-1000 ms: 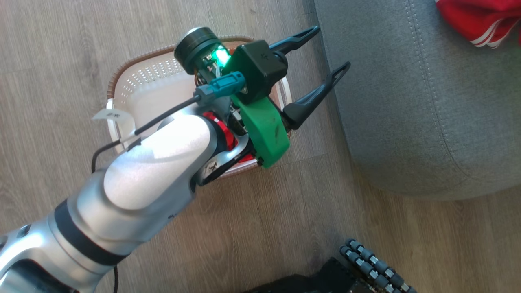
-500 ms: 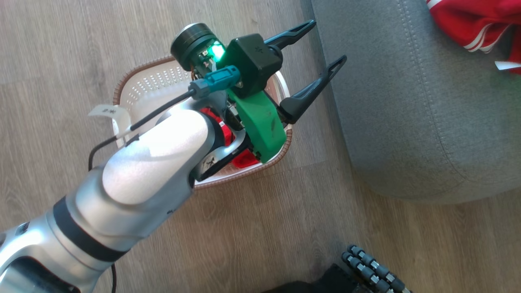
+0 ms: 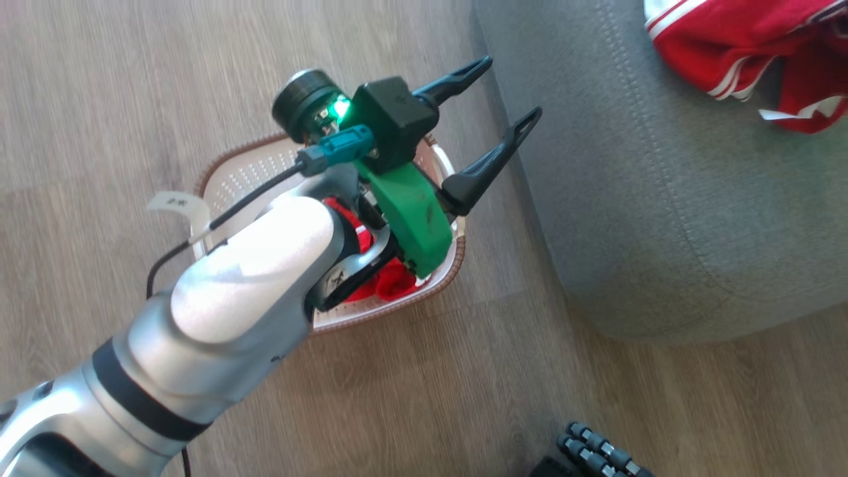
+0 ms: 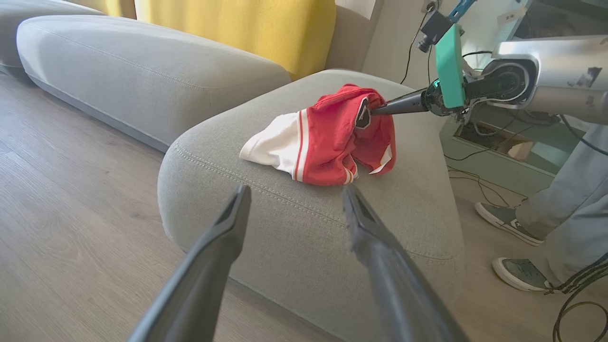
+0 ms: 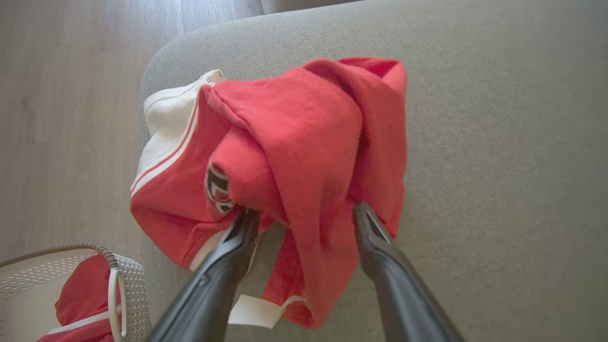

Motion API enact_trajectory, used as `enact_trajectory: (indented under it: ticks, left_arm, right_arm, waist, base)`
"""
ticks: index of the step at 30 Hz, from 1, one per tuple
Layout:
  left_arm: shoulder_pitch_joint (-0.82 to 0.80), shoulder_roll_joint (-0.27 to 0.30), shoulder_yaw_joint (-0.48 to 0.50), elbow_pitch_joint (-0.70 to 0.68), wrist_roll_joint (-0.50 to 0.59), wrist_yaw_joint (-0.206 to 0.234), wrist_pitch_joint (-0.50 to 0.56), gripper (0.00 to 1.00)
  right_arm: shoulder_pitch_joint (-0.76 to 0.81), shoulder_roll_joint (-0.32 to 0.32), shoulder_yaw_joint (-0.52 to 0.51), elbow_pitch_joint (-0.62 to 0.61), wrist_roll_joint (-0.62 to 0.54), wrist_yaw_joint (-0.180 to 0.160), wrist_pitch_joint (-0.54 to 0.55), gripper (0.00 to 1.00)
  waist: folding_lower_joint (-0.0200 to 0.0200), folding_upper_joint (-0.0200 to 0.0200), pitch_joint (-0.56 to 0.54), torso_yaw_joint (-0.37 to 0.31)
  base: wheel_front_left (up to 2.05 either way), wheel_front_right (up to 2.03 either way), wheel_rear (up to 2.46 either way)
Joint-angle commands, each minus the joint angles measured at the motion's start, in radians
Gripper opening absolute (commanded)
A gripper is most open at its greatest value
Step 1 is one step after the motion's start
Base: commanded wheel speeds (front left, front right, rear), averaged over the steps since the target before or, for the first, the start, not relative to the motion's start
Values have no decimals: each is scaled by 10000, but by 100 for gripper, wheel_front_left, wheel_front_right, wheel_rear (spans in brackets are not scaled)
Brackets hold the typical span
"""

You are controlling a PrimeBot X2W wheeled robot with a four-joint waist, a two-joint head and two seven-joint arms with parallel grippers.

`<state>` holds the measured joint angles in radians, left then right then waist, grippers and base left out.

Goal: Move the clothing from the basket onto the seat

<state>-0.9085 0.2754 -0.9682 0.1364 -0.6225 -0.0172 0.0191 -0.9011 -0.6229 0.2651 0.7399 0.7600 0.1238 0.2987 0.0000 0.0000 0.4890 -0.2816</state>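
While the right gripper's (image 5: pixel 305 211) jaws stand spread in one red garment (image 5: pixel 304 133) at the seat's (image 5: pixel 498 142) corner, the left gripper (image 3: pixel 510 89) hangs wide open over the basket (image 3: pixel 242 182) that holds the other garment (image 3: pixel 394 281).

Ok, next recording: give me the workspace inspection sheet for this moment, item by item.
Surface: wood floor; grey seat beside the basket.
Job's things: first garment bunched on the seat; second garment in the basket.
Clutter: nothing seen.
Pincers: left pincer open, empty, over the basket rim, pointed at the seat; right pincer open, fingertips among the first garment's folds.
Cables: black cable along the left arm; loose cables on the floor past the seat.
Surroundings: person's legs and shoes beside the seat; yellow fabric and another grey cushion behind.
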Motion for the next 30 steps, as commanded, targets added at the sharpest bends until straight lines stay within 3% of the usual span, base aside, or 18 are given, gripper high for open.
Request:
enact_trajectory:
  ticks: [1, 16, 23, 30]
  left_arm:
    - [-110, 151, 354, -269, -65, 58, -116, 100]
    - [946, 583, 725, 1, -495, 542, -797, 100]
    - [1478, 869, 952, 53, -639, 863, -1121, 100]
    - [2225, 1292, 1339, 193, -935, 1265, -1528, 100]
  right_arm:
    - [397, -567, 113, -397, 152, 69, 148, 100]
    - [1532, -1584, 660, -3058, 353, 69, -146, 100]
    - [2164, -1541, 724, -4159, 185, 69, -447, 100]
    - [3029, -1046, 454, -4857, -134, 69, -1153, 100]
  waist:
    - [0, 0, -357, -128]
    - [0, 0, -2266, -26]
    - [0, 0, -2869, 368]
    - [0, 0, -3572, 965]
  base:
    - [0, 0, 0]
    - [0, 0, 0]
    - [0, 0, 0]
    - [0, 0, 0]
